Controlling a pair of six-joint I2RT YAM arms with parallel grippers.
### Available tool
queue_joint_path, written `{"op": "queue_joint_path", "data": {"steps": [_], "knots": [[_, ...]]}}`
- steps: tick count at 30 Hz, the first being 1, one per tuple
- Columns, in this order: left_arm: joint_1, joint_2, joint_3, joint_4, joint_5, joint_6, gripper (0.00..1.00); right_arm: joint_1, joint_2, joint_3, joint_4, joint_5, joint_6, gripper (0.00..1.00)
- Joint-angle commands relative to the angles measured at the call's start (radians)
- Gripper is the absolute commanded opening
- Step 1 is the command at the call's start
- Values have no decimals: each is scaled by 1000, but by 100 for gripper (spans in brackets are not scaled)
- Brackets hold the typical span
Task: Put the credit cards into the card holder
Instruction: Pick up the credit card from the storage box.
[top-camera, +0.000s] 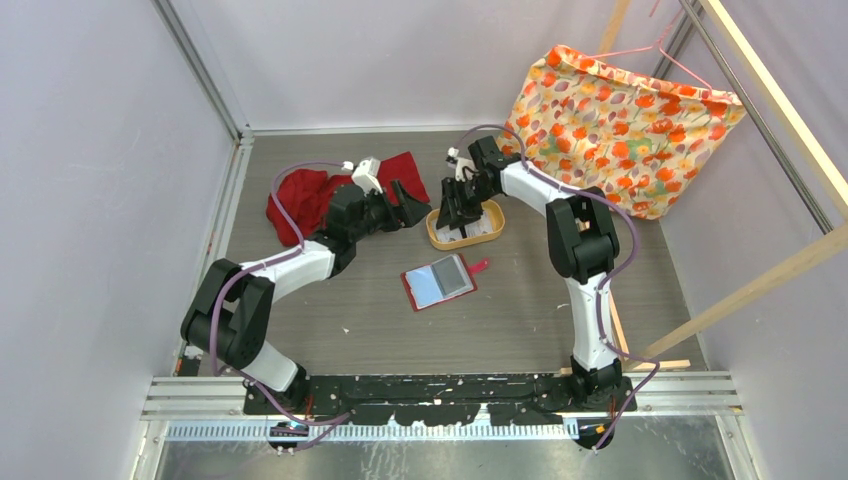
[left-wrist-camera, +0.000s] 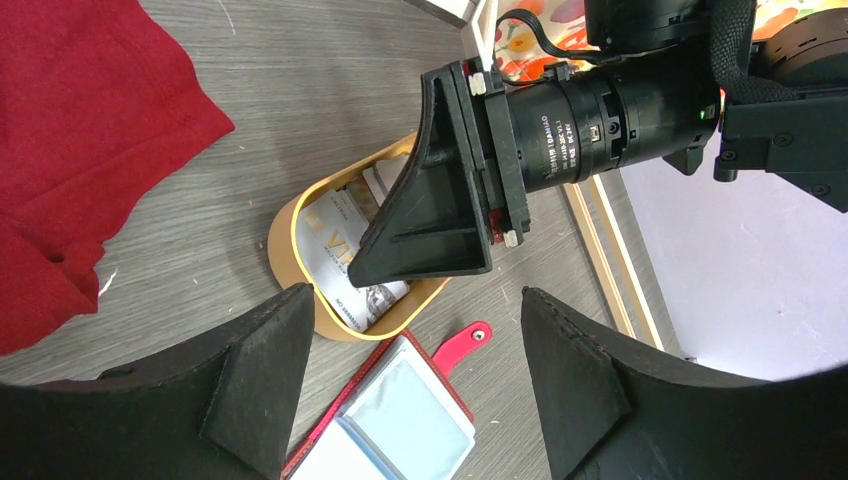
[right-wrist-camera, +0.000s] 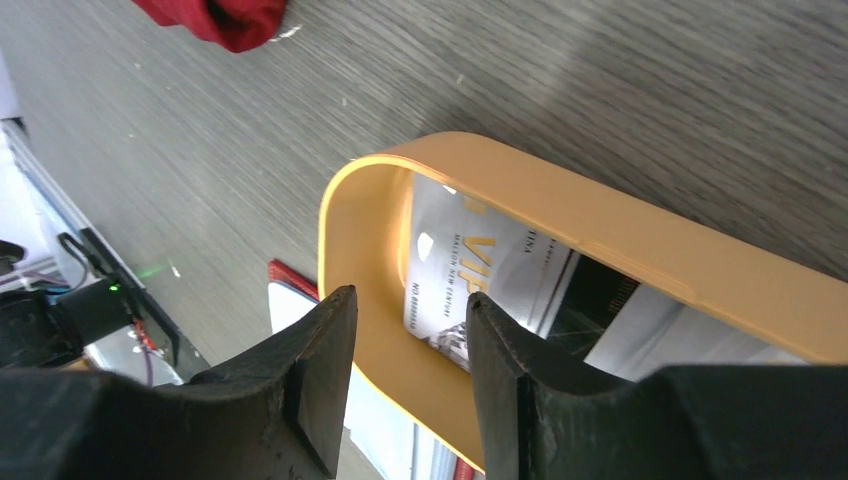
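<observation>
1. Looking down from the top external view, the card holder lies open on the table between the two arms. Behind it, an oval tray holds the credit cards. The right pincer reaches down over the tray's left end. The left pincer hangs just left of it, near a red cloth.
2. From the left wrist, the left pincer stands wide with nothing between its fingers. The tray and the open card holder's clear pockets lie beyond them.
3. From the right wrist, the right pincer is partway apart and is over the tray's inside. Both fingertips are within the rim, beside a pale card printed "VIP". It grips nothing, and I cannot tell whether it touches the card.
</observation>
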Motion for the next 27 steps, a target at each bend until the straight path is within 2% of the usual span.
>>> {"op": "queue_joint_path", "data": {"steps": [1, 16, 23, 27], "knots": [[7, -37, -7, 68, 5, 6, 76, 4, -60, -6, 56, -73, 54, 49], [8, -36, -4, 68, 10, 5, 76, -3, -40, 9, 14, 155, 5, 52], [10, -34, 3, 49, 19, -7, 76, 5, -3, 4, 8, 55, 17, 53], [20, -37, 20, -35, 27, -64, 76, 10, -4, -3, 14, -10, 39, 51]]}}
